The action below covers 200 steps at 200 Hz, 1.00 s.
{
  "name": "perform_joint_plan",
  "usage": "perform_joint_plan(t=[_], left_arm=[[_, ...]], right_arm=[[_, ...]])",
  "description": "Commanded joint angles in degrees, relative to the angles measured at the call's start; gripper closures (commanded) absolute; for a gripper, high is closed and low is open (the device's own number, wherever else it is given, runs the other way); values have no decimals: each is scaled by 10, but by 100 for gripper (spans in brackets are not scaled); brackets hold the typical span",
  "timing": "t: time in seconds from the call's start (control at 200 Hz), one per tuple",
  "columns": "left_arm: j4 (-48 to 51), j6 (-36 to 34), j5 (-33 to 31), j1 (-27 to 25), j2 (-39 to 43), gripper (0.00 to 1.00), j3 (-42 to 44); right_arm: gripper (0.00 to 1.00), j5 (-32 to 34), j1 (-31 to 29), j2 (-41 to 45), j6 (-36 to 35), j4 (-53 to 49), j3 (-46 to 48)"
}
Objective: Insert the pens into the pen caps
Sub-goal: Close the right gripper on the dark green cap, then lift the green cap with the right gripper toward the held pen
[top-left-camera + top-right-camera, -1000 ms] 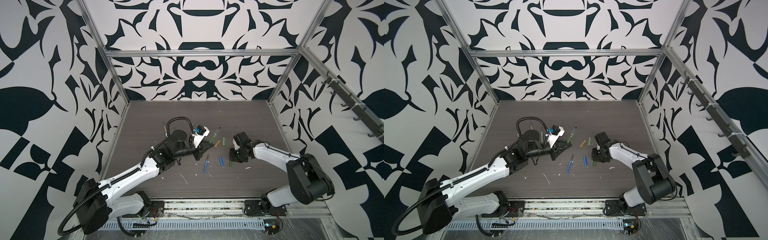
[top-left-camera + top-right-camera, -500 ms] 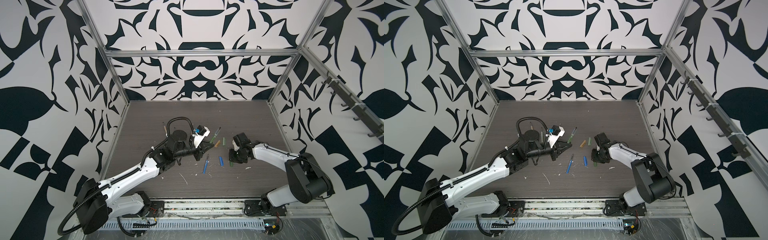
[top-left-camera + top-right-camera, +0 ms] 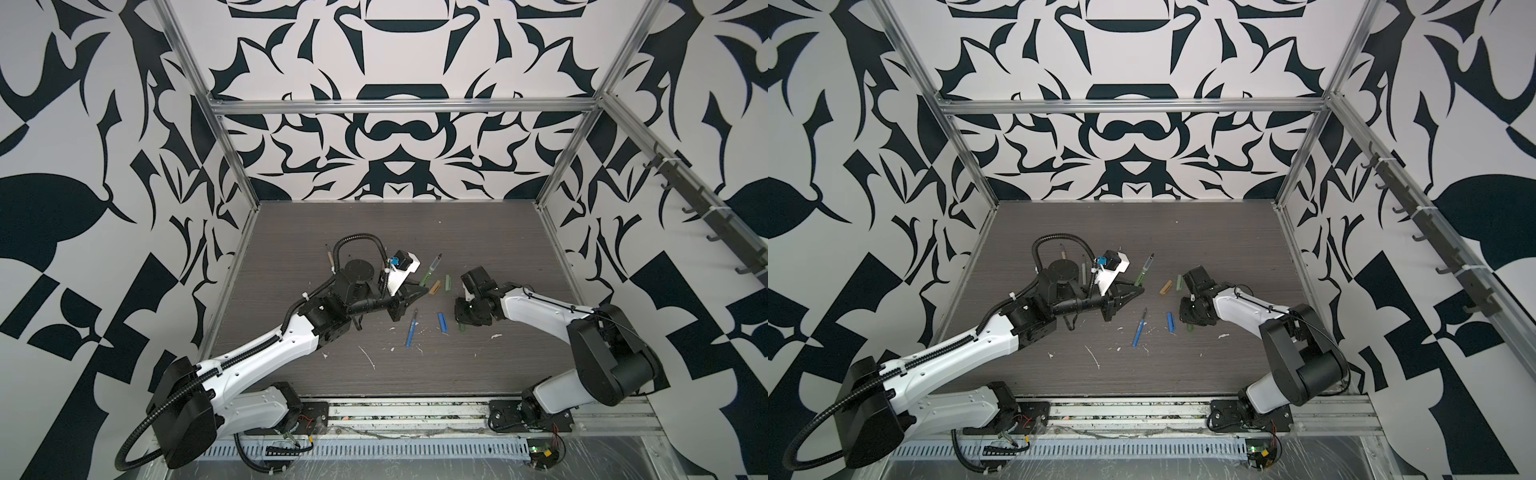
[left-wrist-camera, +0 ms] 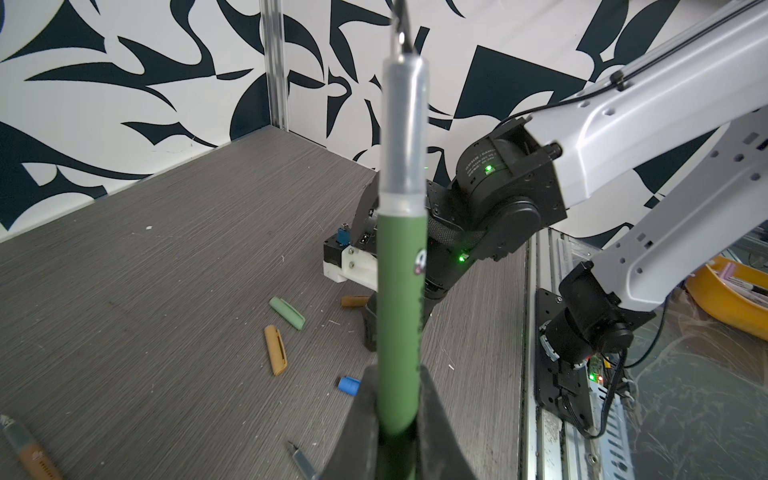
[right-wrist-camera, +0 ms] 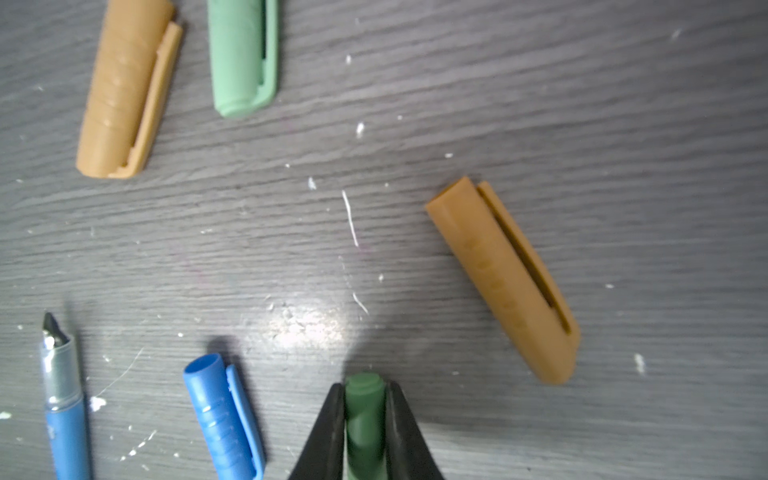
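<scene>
Grey wood-grain bench (image 3: 478, 232) between black-and-white patterned walls (image 3: 124, 166); the left tool (image 4: 397, 376) is clamped on the dark green pen (image 4: 399, 291), held clear of the bench, tip outward. The right tool (image 5: 365, 388) pinches the dark green cap (image 5: 364, 419) down at the bench, near the blue cap (image 5: 220, 419), blue pen (image 5: 66, 428) and orange-brown cap (image 5: 505, 278); the tan cap (image 5: 120, 95) and pale green cap (image 5: 239, 58) lie farther off

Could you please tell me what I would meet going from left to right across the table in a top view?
From the left: brown pen → blue pen → tan cap → pale green cap → right gripper, shut on the dark green cap.
</scene>
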<state>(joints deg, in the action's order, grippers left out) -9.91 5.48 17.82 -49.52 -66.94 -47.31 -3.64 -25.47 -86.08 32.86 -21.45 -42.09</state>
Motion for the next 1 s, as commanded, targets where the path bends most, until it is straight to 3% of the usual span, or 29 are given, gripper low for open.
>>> perform_joint_plan(t=[0.0,0.285,0.585,0.995], left_arm=[[4,-6,3,-2,5,95,-20],[2,-9,0,-2,5,95,-18],[-54,7,-37,-2,17,96,13],[-58,23,-41,-3,24,97,14]], right_arm=[[81,21,-12,-5,14,-17,10],[82,18,-26,117,16,-21,-1],[86,33,-38,369,14,197,45],[87,52,-89,359,-27,430,-55]])
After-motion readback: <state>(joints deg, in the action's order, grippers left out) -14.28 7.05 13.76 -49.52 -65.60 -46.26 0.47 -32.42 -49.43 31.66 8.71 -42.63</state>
